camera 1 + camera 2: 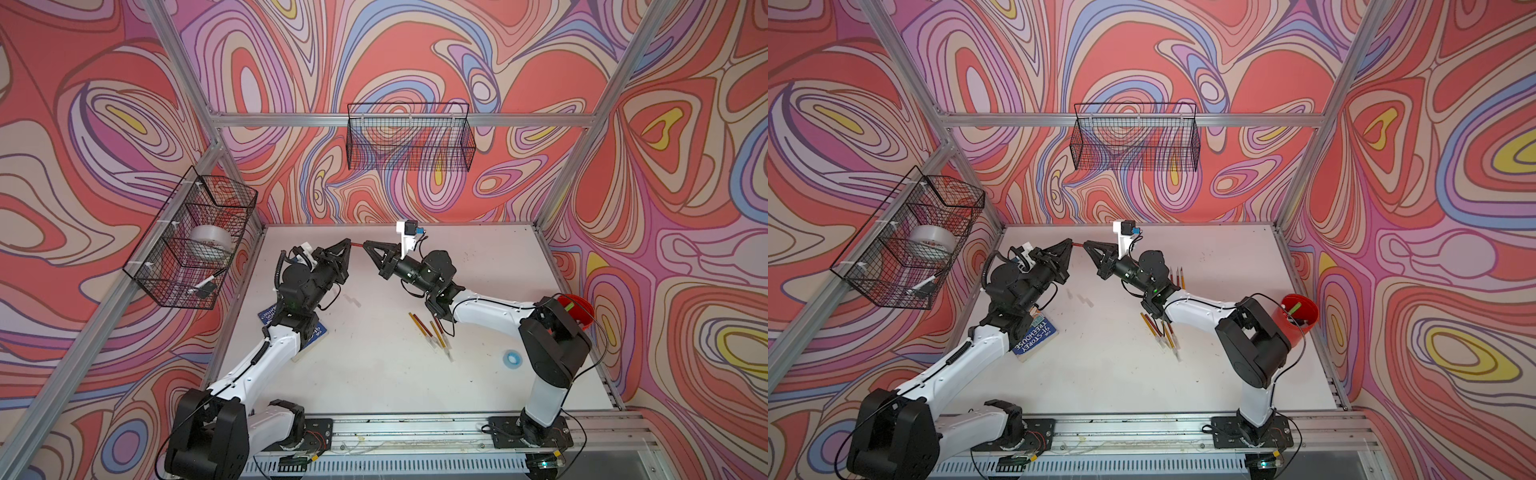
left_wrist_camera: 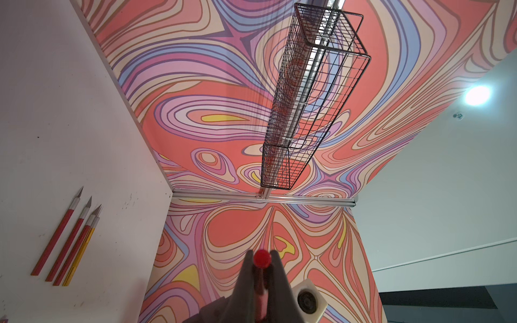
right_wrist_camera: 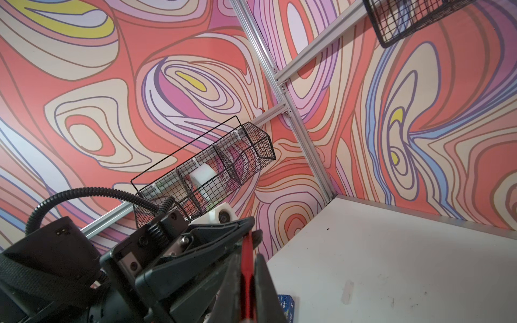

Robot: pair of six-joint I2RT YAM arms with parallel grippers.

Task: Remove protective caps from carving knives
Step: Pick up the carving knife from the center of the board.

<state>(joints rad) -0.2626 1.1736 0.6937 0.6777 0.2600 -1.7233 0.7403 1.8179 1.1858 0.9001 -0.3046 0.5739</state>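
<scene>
Centre frame, in both top views, our left gripper (image 1: pixel 348 242) pinches one carving knife (image 1: pixel 356 245) while our right gripper (image 1: pixel 365 244) clamps its far end (cap hidden from us), taking the knife over; capped knives (image 1: pixel 432 332) wait lower right.

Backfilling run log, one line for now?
left end effector: shut on red knife | right end effector: shut on same knife | knife above table
</scene>
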